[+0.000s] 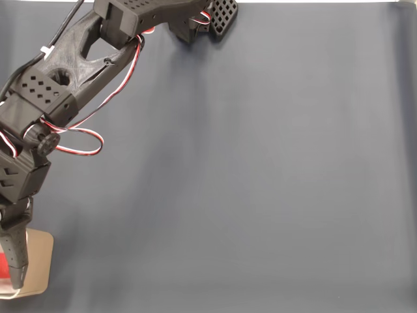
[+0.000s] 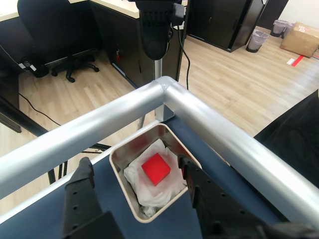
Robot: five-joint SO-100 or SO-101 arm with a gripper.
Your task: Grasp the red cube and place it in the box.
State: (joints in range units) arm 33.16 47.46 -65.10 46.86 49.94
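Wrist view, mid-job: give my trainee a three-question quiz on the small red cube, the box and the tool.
1. True or false: the small bright red cube lies inside the tan open-topped box with rounded corners.
2. The tool is: A) shut on the cube, B) open with its fingers apart above the box, C) resting flat on the dark blue table mat.
3. What lies under the cube inside the box?

Key:
1. True.
2. B.
3. Crumpled white lining; whether paper or plastic cannot be told.
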